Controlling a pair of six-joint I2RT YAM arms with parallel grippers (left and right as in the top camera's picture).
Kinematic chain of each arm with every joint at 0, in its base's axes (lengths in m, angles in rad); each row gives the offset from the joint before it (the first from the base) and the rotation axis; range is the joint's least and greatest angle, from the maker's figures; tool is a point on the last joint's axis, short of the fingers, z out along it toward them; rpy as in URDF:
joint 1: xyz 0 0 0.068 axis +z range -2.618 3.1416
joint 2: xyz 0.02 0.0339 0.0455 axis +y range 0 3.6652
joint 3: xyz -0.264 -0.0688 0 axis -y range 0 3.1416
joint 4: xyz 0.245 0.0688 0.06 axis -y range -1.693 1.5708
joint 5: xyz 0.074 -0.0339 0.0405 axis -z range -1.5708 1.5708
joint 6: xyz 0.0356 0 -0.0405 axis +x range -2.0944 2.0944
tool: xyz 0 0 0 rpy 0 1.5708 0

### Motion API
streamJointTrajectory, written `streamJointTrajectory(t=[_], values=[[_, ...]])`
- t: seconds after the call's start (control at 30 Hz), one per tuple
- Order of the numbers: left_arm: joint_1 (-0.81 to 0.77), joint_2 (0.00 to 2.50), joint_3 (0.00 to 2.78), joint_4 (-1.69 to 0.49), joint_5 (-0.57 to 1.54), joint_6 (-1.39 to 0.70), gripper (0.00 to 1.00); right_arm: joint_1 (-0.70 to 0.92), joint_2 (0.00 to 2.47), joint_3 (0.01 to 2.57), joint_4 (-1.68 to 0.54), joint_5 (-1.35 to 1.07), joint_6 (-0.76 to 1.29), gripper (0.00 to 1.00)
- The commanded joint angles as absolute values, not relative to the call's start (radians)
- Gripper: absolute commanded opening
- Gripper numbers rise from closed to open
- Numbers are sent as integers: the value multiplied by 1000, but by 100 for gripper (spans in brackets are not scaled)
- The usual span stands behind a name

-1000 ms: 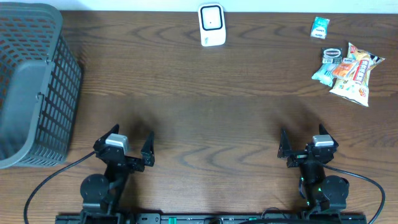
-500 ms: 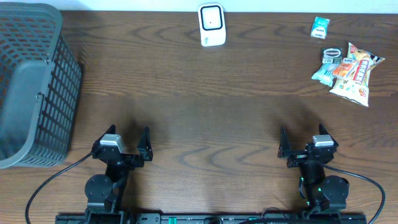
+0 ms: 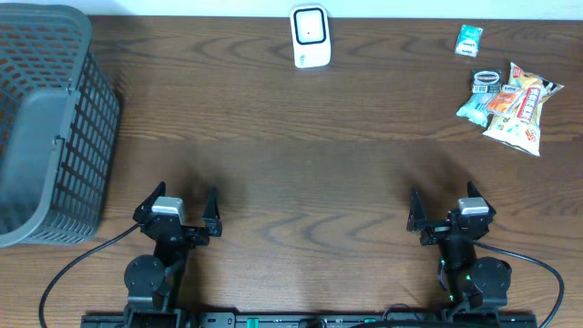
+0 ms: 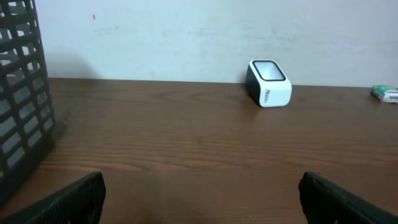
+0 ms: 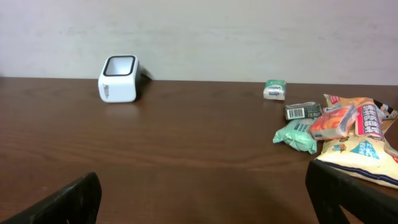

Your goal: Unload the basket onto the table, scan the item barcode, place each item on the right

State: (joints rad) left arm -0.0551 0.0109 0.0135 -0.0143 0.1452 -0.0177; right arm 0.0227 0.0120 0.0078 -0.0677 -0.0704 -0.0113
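My left end effector (image 3: 187, 195) and right end effector (image 3: 444, 197) both gape fully, holding nothing (scanner (image 3: 310, 36) stands far across the surface (image 3: 301, 137), snacks (image 3: 512, 102) at right).

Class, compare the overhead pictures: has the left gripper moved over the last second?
Yes. The left gripper has shifted slightly toward the grey basket and turned a little.

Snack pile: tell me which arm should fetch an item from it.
Right. The snack pile lies on that side, ahead of the open, empty right gripper; the left gripper sits across the table, nearer the basket.
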Motion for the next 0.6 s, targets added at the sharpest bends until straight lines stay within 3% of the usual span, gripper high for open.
streamJointTrajectory(t=[0.0, 0.57], values=[[-57, 1, 4, -64, 141, 4, 98, 20, 6, 6, -72, -62, -16, 99], [-64, 1, 4, -68, 113, 49, 98, 20, 6, 6, -72, -62, -16, 99]])
